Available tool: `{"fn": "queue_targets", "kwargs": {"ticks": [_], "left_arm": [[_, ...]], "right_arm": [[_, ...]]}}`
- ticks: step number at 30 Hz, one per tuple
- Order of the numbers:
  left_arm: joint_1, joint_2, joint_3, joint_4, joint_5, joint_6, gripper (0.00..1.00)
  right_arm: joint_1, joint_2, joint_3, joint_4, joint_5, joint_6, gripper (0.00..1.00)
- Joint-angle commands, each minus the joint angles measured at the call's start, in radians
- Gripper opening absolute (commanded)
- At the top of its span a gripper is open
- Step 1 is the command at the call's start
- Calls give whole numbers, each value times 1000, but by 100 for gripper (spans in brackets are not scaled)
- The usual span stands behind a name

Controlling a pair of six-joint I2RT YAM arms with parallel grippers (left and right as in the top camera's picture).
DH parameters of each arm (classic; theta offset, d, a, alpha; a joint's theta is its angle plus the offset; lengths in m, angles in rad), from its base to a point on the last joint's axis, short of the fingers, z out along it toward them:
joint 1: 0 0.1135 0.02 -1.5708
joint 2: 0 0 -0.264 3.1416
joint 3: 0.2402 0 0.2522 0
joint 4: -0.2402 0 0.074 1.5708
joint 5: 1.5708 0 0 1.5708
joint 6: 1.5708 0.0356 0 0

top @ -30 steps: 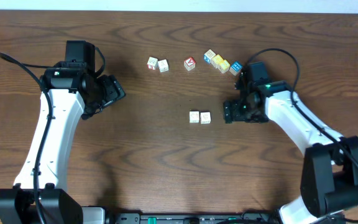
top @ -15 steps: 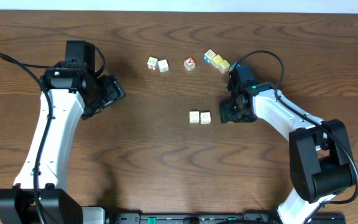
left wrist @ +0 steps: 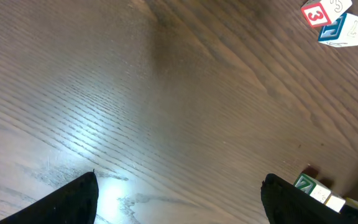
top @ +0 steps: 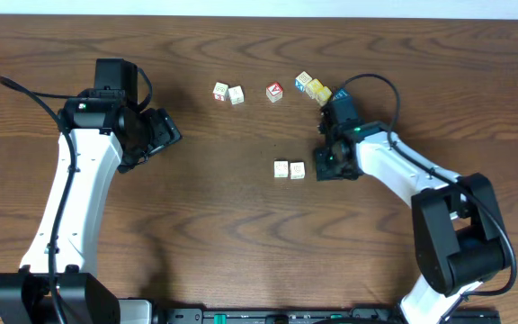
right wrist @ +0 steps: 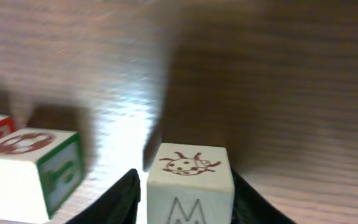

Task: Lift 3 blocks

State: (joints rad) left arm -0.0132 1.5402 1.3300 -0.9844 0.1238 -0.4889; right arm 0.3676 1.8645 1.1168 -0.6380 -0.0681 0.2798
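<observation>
Overhead: no block was yet lifted; a pair of cream blocks (top: 282, 169) rested near the centre of the worktop (top: 241, 243), the right gripper (top: 317, 167) at their right side, the left gripper (top: 171, 135) spread wide and empty toward the left edge. Left wrist: only bare wood lay between its tips. Right wrist: the fingers (right wrist: 122, 198) were closing around the ladybird block (right wrist: 189, 180), cream, stamped "M", resting on the wood; all three lifts were left to do.

The bench (top: 241, 243) is dark brown with wavy wood grain; one block (right wrist: 189, 180) is cream with a brown ladybird and letter M; the second block (right wrist: 30, 171), left of it, has green edging; a far cube (top: 274, 91) shows red.
</observation>
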Motion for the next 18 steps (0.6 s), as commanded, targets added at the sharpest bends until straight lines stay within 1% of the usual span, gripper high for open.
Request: {"fn": "queue_targets", "kwargs": {"ticks": [1,2,9,13,18], "left_arm": [[5,-8,-6,-2,-14,18,84],[5,-8,-6,-2,-14,18,84],[5,-8,-6,-2,-14,18,84],[5,-8,-6,-2,-14,18,84],[5,-8,-6,-2,-14,18,84]], "right_arm": [[22,0,2,-9,7,43,34],[23,0,2,-13,7,53,32],[23,0,6,-14,-33,65,31],[23,0,17,-16,-51,96,27],[23,0,22,-12,-64,128,28]]}}
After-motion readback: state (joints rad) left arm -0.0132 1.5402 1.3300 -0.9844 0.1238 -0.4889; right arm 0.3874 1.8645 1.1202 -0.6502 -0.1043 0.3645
